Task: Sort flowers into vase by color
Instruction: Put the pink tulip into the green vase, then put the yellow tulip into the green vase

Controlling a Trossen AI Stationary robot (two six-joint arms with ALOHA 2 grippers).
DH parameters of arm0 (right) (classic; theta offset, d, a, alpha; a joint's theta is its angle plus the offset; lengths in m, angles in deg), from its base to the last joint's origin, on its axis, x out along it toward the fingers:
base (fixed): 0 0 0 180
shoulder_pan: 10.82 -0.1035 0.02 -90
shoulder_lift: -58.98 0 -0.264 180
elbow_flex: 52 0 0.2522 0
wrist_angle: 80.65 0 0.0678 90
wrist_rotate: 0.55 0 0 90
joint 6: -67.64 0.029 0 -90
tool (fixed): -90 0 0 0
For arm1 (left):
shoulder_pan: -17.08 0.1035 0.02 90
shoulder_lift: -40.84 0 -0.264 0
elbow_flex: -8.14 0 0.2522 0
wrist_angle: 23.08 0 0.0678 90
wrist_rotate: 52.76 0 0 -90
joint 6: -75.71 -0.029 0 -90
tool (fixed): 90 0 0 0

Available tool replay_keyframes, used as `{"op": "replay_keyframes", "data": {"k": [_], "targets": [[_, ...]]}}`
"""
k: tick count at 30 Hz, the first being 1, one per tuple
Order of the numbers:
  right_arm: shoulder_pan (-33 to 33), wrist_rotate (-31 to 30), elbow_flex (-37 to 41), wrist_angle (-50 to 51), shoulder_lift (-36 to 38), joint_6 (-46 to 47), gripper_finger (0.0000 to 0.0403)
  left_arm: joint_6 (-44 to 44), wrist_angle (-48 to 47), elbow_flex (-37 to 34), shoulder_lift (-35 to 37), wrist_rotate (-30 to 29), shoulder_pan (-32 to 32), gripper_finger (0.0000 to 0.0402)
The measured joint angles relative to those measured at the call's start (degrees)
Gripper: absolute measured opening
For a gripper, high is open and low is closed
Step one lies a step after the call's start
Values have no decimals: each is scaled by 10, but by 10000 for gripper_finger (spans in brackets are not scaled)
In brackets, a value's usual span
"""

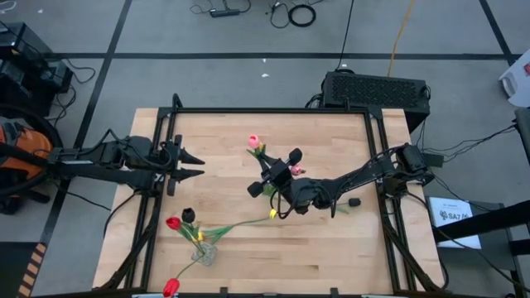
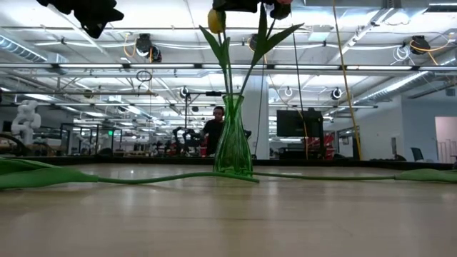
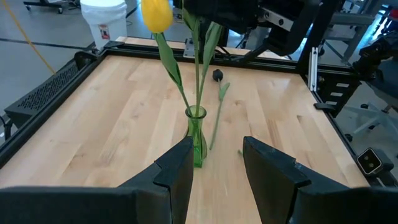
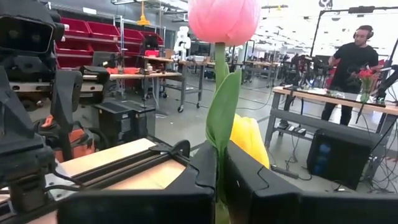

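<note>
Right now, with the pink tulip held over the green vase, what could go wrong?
The right gripper, jaws shut on the pink tulip, hangs above the green vase that holds a yellow tulip; dropping it there would mix colors. The vase is narrow and tall; a push on the yellow tulip's stem may tip it.

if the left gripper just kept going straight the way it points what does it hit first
Probably the green vase, which stands in line beyond the open left gripper; the right gripper holds a pink tulip above it. Depth is uncertain.
</note>
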Motion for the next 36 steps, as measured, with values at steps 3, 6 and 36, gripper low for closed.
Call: {"op": "replay_keyframes", "data": {"k": [3,6,36], "targets": [[-3,1,-1,7,5,-2,13,0,0,0,0,0,0,145],[-4,-8,-1,10,15,0,39,0,0,0,0,0,0,145],[-18,80,-311,784,40,416,132,0,0,0,0,5,0,145]]}}
